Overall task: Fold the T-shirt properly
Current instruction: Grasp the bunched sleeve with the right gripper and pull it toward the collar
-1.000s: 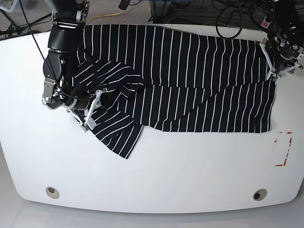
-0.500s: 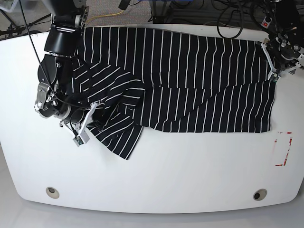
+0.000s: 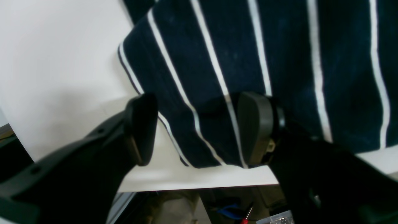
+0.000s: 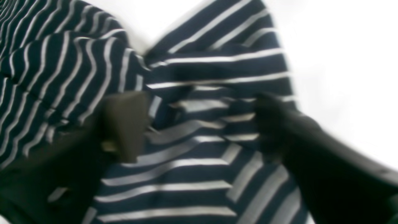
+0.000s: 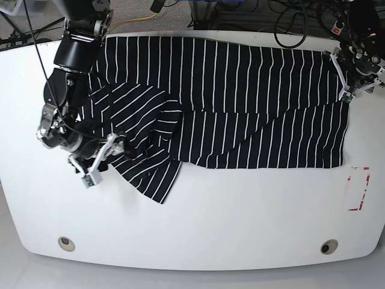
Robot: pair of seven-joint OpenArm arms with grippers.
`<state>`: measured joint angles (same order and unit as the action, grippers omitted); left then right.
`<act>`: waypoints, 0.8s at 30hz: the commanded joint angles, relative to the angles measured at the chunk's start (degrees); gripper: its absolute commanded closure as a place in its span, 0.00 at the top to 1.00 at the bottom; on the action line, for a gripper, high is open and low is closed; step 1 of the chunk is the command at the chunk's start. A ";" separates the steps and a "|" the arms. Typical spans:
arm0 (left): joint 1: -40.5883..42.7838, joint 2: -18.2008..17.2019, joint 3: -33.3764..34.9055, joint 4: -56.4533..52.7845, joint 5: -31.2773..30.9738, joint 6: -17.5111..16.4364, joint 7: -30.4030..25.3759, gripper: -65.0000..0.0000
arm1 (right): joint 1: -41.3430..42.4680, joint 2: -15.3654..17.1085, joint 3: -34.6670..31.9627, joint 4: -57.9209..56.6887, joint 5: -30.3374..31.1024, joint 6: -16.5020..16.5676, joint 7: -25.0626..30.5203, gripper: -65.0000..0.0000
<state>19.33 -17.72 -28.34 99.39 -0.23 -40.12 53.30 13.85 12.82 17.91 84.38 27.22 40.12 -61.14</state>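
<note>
Two grippers worked the T-shirt [image 5: 240, 102], spread on the table [image 5: 210, 223]: right gripper [image 5: 99, 161] released, jaws apart over its crumpled sleeve (regrasp the hem, I judged); left gripper [image 3: 192, 130] unclenched, astride its corner.

- You are seeing the T-shirt [image 5: 240, 102] lying across the bench's [image 5: 198, 229] far half.
- Its sleeve is lying folded over toward the base view's left.

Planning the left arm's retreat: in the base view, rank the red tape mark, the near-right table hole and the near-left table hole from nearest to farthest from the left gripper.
1. Red tape mark, right edge, nearest the left gripper.
2. Near-right hole, front right.
3. Near-left hole, front left, farthest.
</note>
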 commanded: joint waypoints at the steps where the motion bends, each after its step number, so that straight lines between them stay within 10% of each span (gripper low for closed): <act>1: -0.30 -1.14 -0.63 3.07 -0.34 0.12 -0.24 0.57 | 0.18 3.22 3.23 1.38 0.69 -0.12 1.06 0.86; 9: -0.39 -0.61 -0.72 10.01 -5.62 0.12 -0.16 0.57 | -4.84 9.64 8.59 6.04 2.36 -0.12 -8.61 0.76; 24: -0.39 0.53 -3.44 2.72 -9.66 0.12 -0.51 0.57 | -32.18 6.83 17.91 27.14 6.05 -0.12 -14.06 0.74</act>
<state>19.05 -16.27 -31.29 102.80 -9.74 -40.14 53.39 -17.91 19.35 34.44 110.52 32.34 39.94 -76.05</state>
